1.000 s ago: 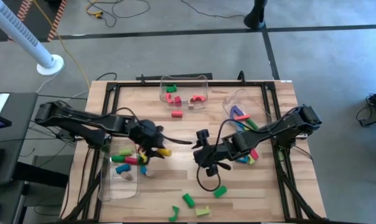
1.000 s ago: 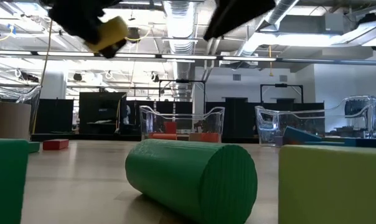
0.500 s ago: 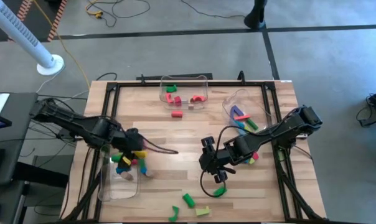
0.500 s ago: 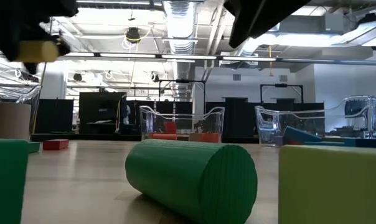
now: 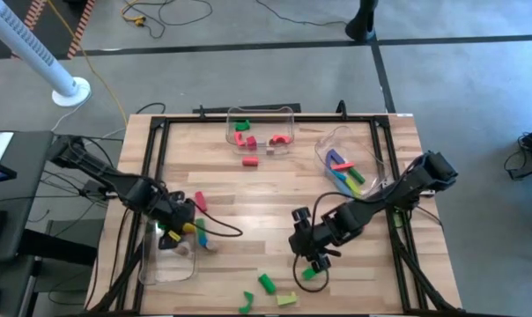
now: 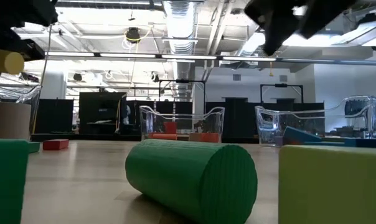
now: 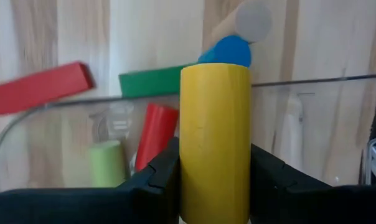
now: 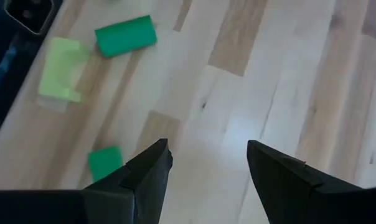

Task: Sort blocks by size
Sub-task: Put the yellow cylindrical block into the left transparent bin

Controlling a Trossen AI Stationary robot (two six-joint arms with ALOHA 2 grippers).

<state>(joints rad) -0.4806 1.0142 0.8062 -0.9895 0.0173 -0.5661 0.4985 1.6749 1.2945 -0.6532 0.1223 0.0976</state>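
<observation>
Overhead, table-level and two wrist views

Jaws clamp a yellow cylinder [image 7: 215,143] over a clear bin [image 7: 63,134].

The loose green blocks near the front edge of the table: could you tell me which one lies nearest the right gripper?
The green block just below the open right gripper in the high view; the green cylinder and the green piece at the edge lie farther left.

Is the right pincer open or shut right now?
Open. The right pincer shows bare tabletop between its spread fingers, with nothing held.
</observation>
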